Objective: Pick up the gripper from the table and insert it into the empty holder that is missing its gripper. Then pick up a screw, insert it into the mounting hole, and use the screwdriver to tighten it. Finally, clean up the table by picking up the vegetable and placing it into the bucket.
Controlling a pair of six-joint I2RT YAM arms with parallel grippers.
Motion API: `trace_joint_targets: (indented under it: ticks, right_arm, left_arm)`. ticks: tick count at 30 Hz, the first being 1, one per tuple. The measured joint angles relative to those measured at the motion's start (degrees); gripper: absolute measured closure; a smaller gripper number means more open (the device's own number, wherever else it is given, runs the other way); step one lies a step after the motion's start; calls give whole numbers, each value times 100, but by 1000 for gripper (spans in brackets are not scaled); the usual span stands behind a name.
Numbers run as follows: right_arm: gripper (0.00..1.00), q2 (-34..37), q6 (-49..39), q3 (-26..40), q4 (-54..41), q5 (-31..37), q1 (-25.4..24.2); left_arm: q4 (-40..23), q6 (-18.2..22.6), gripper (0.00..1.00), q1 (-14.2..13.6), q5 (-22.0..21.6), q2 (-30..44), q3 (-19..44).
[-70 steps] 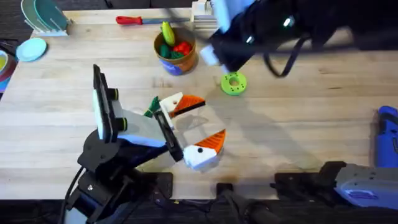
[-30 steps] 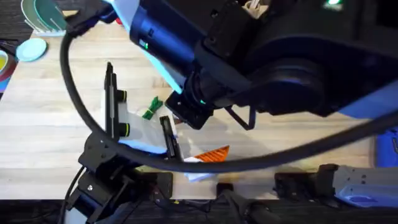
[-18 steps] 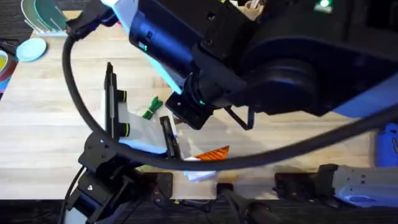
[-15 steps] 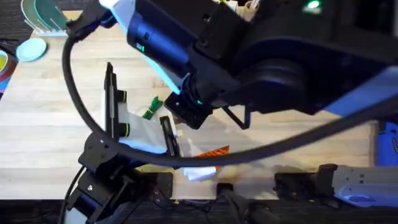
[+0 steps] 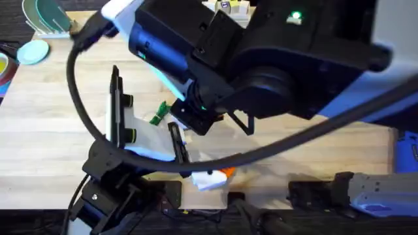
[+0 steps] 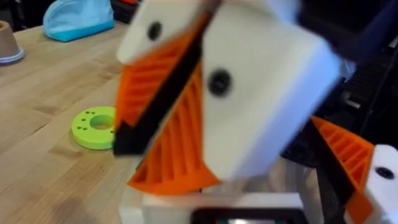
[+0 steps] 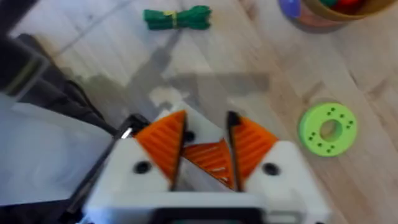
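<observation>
In the right wrist view, the right gripper pinches an orange tip low in the frame, the vegetable on the table at upper centre.

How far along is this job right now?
Nothing looks finished yet. The vegetable lies on the table, not in the bucket. In hand: the right gripper is down over an orange ribbed tip by the white claw parts; whether it is seated, I cannot tell. Left to do: the screw, the tightening and the cleanup.
</observation>
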Motion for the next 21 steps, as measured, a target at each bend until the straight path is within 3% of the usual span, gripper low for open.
trace_joint_targets:
  ticks: [5, 6, 11, 21]
  right_arm:
    - [120, -190, -11, 0, -57, 174, -146]
    - [38, -280, -29, 0, -52, 164, -179]
    - [11, -897, -29, 0, -204, 59, -375]
    - [10, -2724, -20, -18, -1436, -51, -1691]
  left_arm:
    - [-1, -4, 8, 2, 11, 0, 0]
    - [0, 5, 8, 0, 15, 0, 0]
    - [0, 37, 8, 0, 37, 0, 0]
    - [0, 37, 8, 0, 53, 0, 0]
